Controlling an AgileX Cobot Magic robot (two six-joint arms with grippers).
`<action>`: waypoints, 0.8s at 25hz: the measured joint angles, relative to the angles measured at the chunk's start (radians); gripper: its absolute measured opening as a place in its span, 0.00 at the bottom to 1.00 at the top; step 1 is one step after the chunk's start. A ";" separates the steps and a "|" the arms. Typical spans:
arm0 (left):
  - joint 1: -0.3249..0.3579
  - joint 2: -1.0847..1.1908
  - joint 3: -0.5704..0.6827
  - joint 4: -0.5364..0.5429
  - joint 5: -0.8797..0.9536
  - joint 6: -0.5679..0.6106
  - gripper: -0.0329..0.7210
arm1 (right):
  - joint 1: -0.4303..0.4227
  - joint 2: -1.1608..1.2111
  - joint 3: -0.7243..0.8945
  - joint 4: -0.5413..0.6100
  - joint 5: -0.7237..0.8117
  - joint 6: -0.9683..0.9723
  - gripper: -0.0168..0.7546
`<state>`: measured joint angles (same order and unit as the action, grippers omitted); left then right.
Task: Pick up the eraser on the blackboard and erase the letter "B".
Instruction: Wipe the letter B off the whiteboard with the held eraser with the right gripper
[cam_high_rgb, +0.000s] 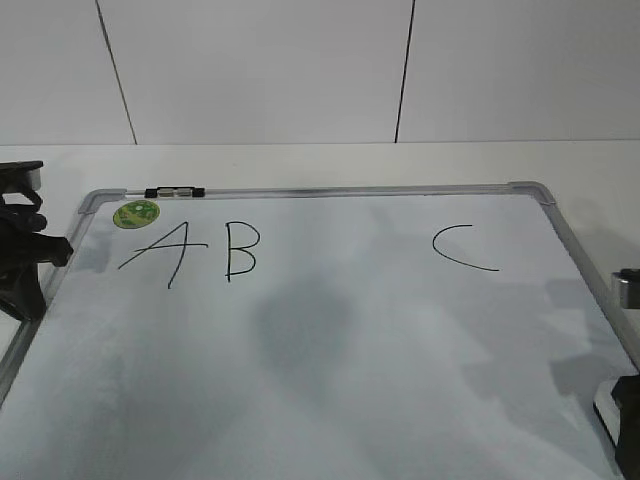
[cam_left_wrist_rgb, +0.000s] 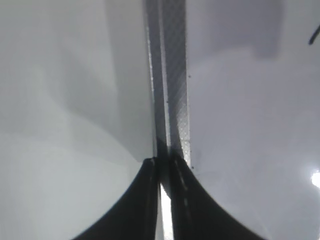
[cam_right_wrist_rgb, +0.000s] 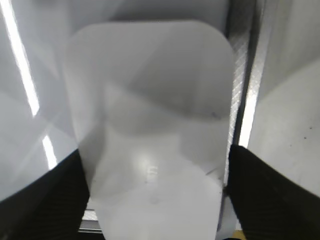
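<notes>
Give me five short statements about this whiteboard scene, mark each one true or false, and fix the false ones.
1. The letter "B" is already wiped off the blackboard. False: it is intact, between "A" and "C".
2. The eraser lies between the right end effector's fingers. True.
3. The left end effector is wide open. False: its fingers sit almost together over the board's frame.
4. A round green sticker sits in the board's far left corner. True.
5. The small clip is fixed to the frame above "C". False: it sits on the top frame above "A".
</notes>
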<state>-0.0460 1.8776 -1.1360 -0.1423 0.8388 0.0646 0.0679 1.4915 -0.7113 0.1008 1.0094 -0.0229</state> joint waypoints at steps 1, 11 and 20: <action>0.000 0.000 0.000 0.000 0.000 0.000 0.08 | 0.000 0.007 0.000 0.000 0.000 0.000 0.89; 0.000 0.000 0.000 0.000 0.000 0.001 0.08 | 0.000 0.014 0.000 0.002 -0.002 0.000 0.79; 0.000 0.000 0.000 0.000 0.000 0.002 0.08 | 0.000 0.014 -0.002 0.002 -0.010 0.000 0.75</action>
<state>-0.0460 1.8776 -1.1360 -0.1423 0.8388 0.0668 0.0679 1.5057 -0.7131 0.1030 0.9996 -0.0229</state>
